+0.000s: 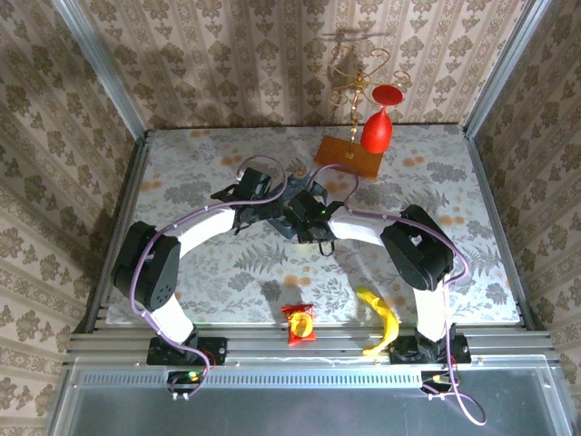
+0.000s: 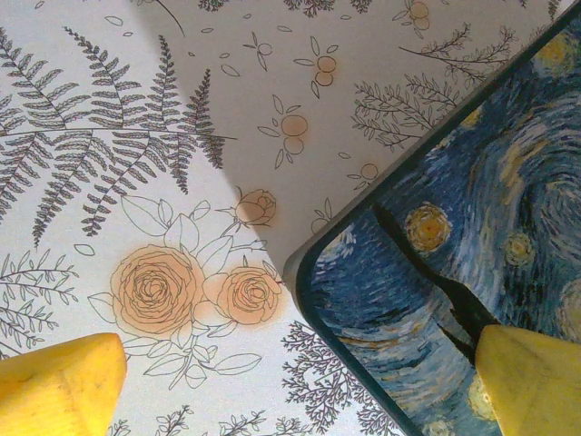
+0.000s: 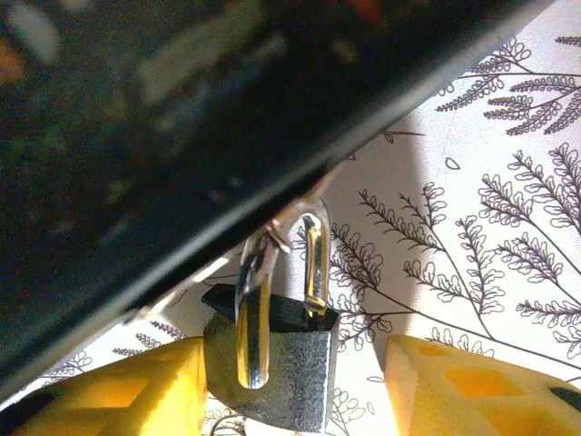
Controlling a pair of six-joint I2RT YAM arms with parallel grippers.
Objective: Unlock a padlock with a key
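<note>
Padlock (image 3: 272,377) is seen between the parted yellow fingers (image 3: 118,395) of the right gripper (image 3: 290,363), close against one finger, clear of the other, its shackle hooked to a dark edge beyond the fingertips. The left gripper (image 2: 300,381) is spread wide over a blue painted tin (image 2: 472,227) corner and flowered tablecloth (image 2: 182,136).

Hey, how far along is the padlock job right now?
Done: only the approach to the blue tin. The padlock is hooked to the tin's edge. In hand: the right gripper, open, brackets the padlock, with a gap on one side; the left gripper stands open over the tin's corner. Left: grip it, insert and turn the key, free the shackle.
</note>
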